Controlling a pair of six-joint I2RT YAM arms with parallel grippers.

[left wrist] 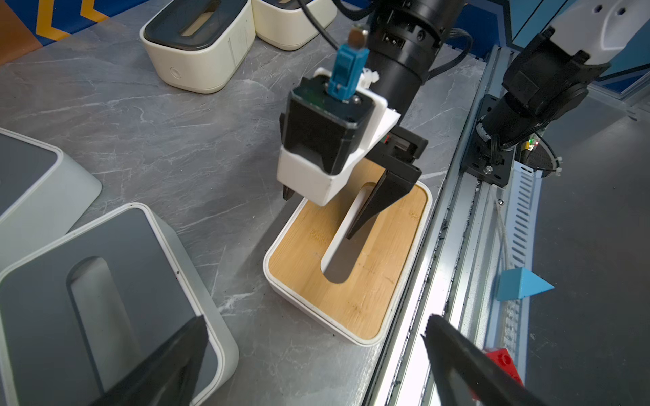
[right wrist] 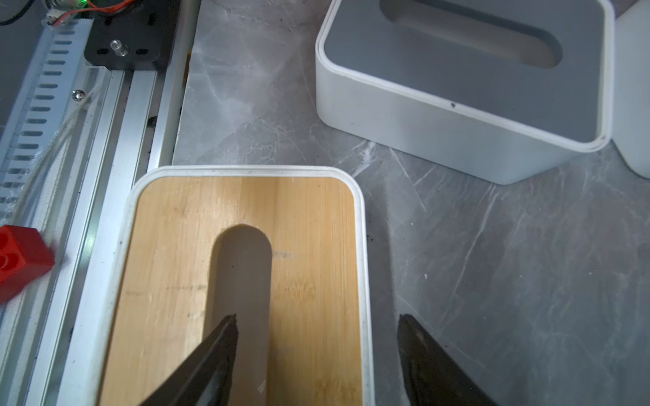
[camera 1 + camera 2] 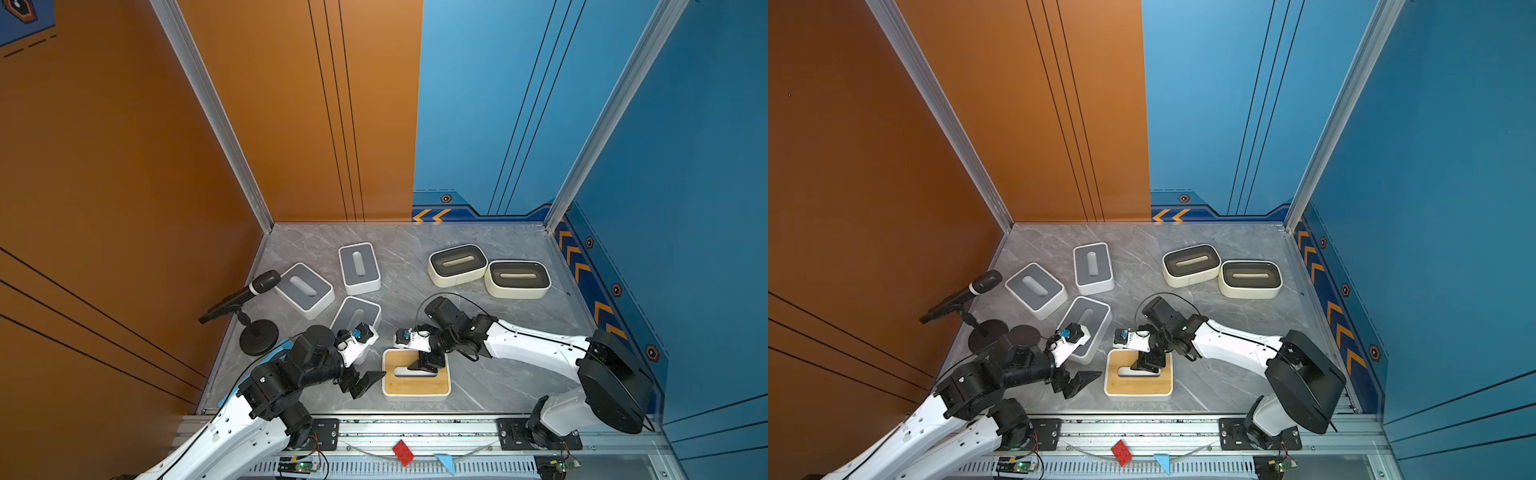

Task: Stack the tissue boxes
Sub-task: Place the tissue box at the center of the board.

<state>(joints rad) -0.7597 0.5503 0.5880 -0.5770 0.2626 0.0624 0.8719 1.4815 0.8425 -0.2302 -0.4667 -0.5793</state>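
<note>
The bamboo-topped tissue box (image 3: 411, 384) (image 3: 1142, 386) (image 2: 309, 246) sits near the table's front edge. My right gripper (image 3: 428, 365) (image 2: 316, 318) stands open over it. One fingertip hangs in the lid's oval slot and the other is outside the box's far wall, with a gap to the wall. My left gripper (image 3: 365, 380) (image 1: 313, 337) is wide open and empty, well above the table just left of that box. Three grey-topped boxes (image 3: 304, 290) (image 3: 359, 267) (image 3: 353, 311) lie at the left, the nearest partly under my left wrist. Two cream boxes (image 3: 457, 264) (image 3: 517, 278) touch at the back right.
A microphone (image 3: 245, 295) on a round black stand (image 3: 259, 336) occupies the left edge, close to my left arm. A red brick (image 3: 403, 451) and a blue wedge (image 3: 445, 463) lie on the front rail. Walls close off the table at the left, back and right.
</note>
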